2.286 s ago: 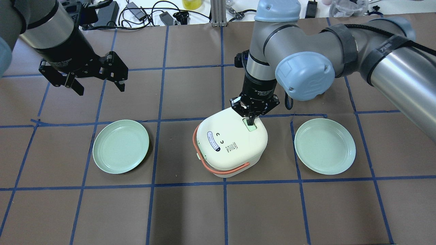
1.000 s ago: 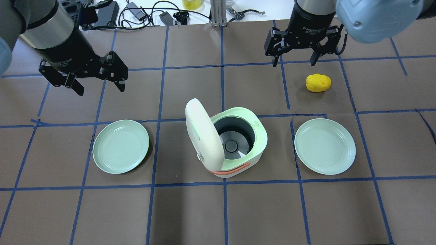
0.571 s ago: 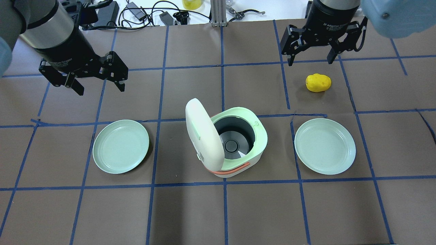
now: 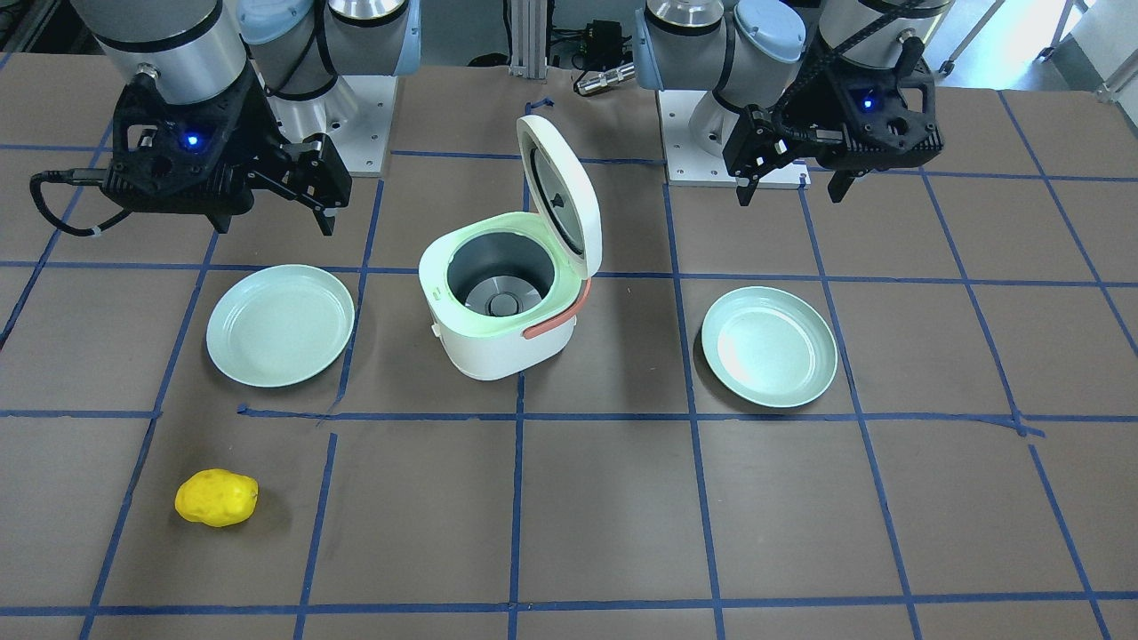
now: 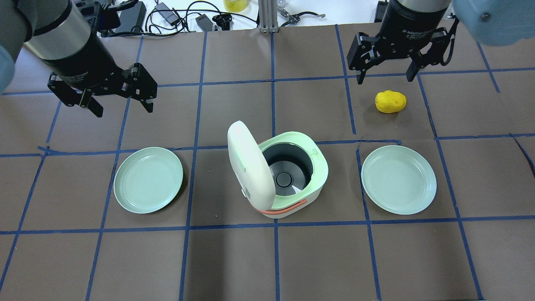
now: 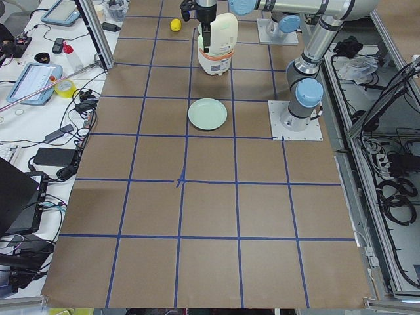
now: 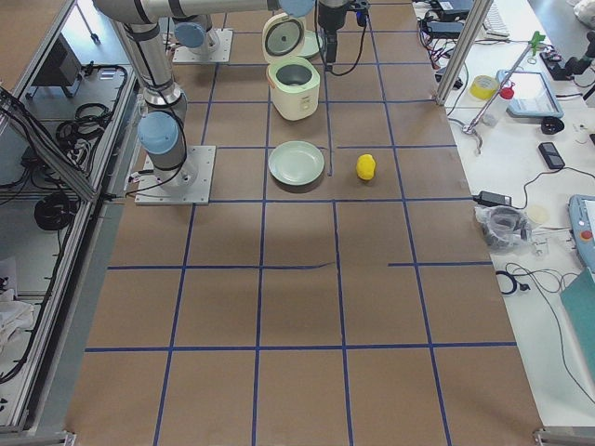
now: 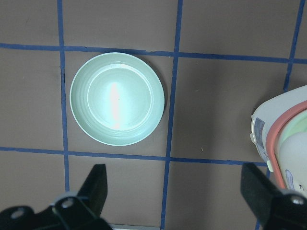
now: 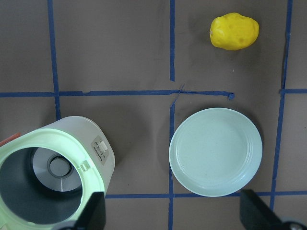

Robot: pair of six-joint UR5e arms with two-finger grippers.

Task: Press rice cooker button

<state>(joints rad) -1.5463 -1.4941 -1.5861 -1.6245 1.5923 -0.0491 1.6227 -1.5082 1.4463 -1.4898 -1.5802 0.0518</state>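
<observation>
The white and pale-green rice cooker [image 5: 311, 175] [image 4: 493, 342] stands mid-table with its lid [image 5: 246, 165] [image 4: 562, 191] swung up and the grey inner pot showing. A small green patch [image 5: 236, 159] shows on the lid's outer face. My right gripper [image 5: 385, 77] [image 4: 271, 218] is open and empty, high above the far right of the table, well away from the cooker. My left gripper [image 5: 124, 109] [image 4: 791, 191] is open and empty above the far left. The right wrist view shows the cooker's rim [image 9: 103, 184].
Two pale-green plates flank the cooker, one on the left [image 5: 148, 179] [image 8: 117, 98] and one on the right [image 5: 398, 179] [image 9: 216, 151]. A yellow lemon-like fruit [image 5: 390, 101] [image 4: 216, 498] lies beyond the right plate, just below my right gripper. Cables lie along the table's far edge.
My right gripper, earlier shut with its tip on the closed lid's button, has lifted off, moved to the far right and opened. The lid has sprung open. The left arm has not moved.
</observation>
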